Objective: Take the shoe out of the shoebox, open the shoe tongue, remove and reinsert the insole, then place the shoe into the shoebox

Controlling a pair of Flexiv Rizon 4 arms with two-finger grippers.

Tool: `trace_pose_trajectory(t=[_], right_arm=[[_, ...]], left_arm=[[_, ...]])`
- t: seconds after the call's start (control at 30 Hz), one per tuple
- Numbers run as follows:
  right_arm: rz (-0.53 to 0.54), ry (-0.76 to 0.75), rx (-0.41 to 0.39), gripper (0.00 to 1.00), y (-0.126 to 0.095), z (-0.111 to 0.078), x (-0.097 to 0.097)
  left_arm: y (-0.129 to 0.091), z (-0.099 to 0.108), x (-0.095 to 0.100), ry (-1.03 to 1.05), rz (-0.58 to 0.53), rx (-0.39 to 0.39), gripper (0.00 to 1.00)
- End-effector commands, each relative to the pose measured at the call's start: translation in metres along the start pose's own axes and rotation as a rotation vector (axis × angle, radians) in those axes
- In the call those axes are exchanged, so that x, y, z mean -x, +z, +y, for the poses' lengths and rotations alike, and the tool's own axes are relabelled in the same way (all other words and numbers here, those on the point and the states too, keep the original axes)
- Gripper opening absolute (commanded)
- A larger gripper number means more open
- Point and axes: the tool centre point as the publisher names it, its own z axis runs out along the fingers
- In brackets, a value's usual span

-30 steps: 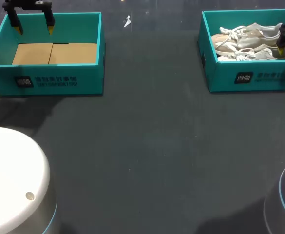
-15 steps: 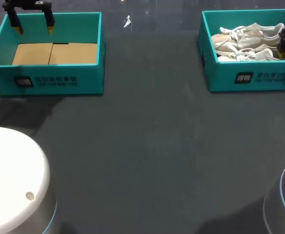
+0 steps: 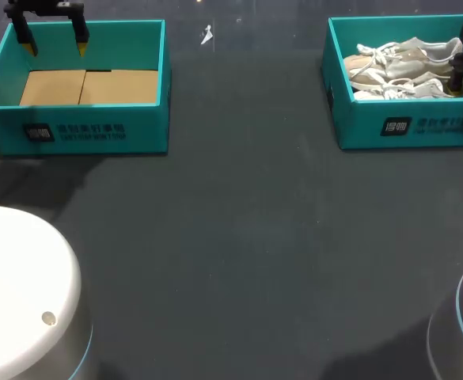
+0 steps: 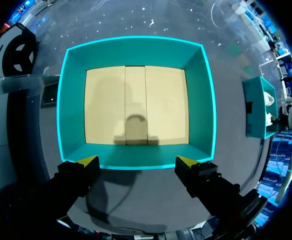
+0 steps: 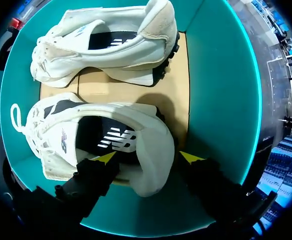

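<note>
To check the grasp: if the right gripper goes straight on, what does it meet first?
Most likely the heel of the near shoe: the right gripper is open astride it, one fingertip over the insole, one outside. How near, I cannot tell.

Two open teal cardboard shoeboxes stand near the far edge of the dark grey table (image 3: 239,237): the left shoebox (image 3: 96,131) toward its far left corner, the right shoebox (image 3: 405,127) toward its far right corner. In the right shoebox, the nearer pale lace-up sneaker (image 3: 409,85) lies along the front wall, with the farther sneaker (image 3: 405,54) behind it. The right gripper (image 5: 148,157) straddles the nearer sneaker's heel. The left gripper (image 3: 53,36) hangs over the left shoebox's near side.
</note>
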Motion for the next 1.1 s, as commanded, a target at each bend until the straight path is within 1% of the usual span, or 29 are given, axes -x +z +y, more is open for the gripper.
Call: trace_pose_trajectory(t=[0.03, 0.13, 0.2, 0.3, 0.4, 0.5, 0.87, 0.9, 0.93, 1.0, 1.03, 1.07, 1.1], right_arm=[[-0.001, 0.004, 0.006, 0.77, -0.004, 0.002, -0.002], [0.003, 0.006, 0.015, 0.76, -0.006, 0.003, -0.002], [0.010, 0.010, 0.015, 0.76, -0.004, 0.006, 0.000], [0.032, 0.017, 0.010, 0.73, -0.001, 0.008, 0.003], [0.037, 0.017, 0.003, 0.65, 0.003, 0.009, 0.004], [0.036, 0.016, -0.010, 0.49, 0.008, 0.009, 0.004], [0.024, 0.012, -0.024, 0.43, 0.012, 0.005, -0.002], [0.023, 0.013, -0.024, 0.39, 0.012, 0.005, -0.003], [0.021, 0.013, -0.024, 0.38, 0.013, 0.005, -0.003], [0.020, 0.014, -0.024, 0.28, 0.013, 0.004, -0.003], [0.018, 0.014, -0.024, 0.25, 0.013, 0.004, -0.003], [0.017, 0.015, -0.024, 0.22, 0.012, 0.004, -0.004], [0.016, 0.015, -0.023, 0.23, 0.012, 0.004, -0.004]], left_arm=[[-0.001, 0.000, 0.000, 0.000, -0.001, 0.001, 1.00], [-0.001, 0.000, 0.000, 0.000, -0.001, 0.001, 1.00], [-0.001, 0.000, 0.000, 0.000, -0.001, 0.001, 1.00], [-0.001, 0.000, 0.000, 0.000, -0.001, 0.001, 1.00], [-0.001, 0.000, 0.000, 0.000, -0.001, 0.001, 1.00], [-0.001, 0.000, 0.000, 0.000, -0.001, 0.001, 1.00], [-0.001, 0.000, 0.000, 0.000, -0.001, 0.001, 1.00], [-0.001, 0.000, 0.000, 0.000, -0.001, 0.001, 1.00], [-0.001, 0.000, 0.000, 0.000, -0.001, 0.001, 1.00], [-0.001, 0.000, 0.000, 0.000, -0.001, 0.001, 1.00], [-0.001, 0.000, 0.000, 0.000, -0.001, 0.001, 1.00], [-0.001, 0.000, 0.000, 0.000, -0.001, 0.001, 1.00], [-0.001, 0.000, 0.000, 0.000, -0.001, 0.001, 1.00]])
